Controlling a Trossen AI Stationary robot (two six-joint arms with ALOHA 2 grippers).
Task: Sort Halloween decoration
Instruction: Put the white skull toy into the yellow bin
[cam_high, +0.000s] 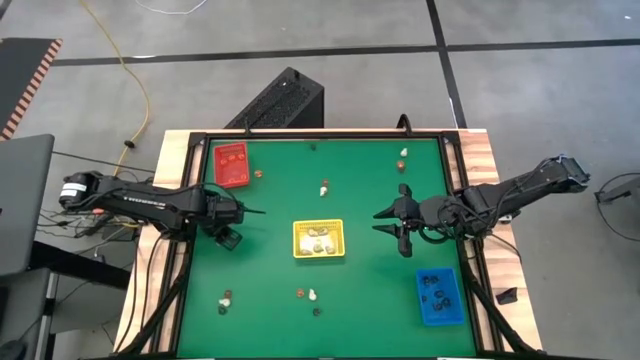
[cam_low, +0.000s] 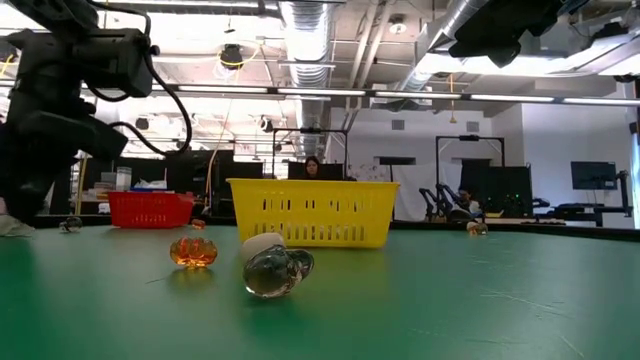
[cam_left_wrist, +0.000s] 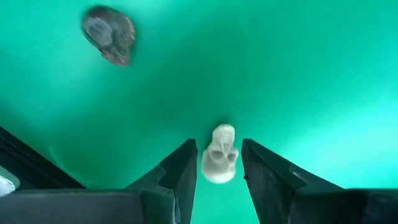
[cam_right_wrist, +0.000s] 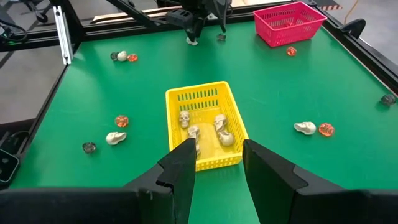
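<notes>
A cream skull (cam_left_wrist: 219, 163) lies on the green table (cam_high: 370, 290), well to the red-tray side of the yellow tray (cam_high: 318, 238), and it sits between the left gripper (cam_left_wrist: 217, 171) fingers. They stand narrow, one on each side with a slim gap showing — not yet a firm hold, by the look of it. A dark trinket (cam_left_wrist: 109, 34) lies near but apart.

To do this pick well, I would judge the fingers should close squarely on the skull's widest part, low to the table, so it does not squirt out; then lift straight before swinging to the yellow tray, where other cream skulls (cam_right_wrist: 205, 129) already lie.

More trinkets are scattered around the yellow tray — orange, cream and dark. The red tray (cam_high: 231, 164) and blue tray (cam_high: 439, 297) sit at far corners. The right gripper (cam_right_wrist: 217, 163) waits on the blue-tray side of the yellow tray, fingers partly apart and holding nothing.
</notes>
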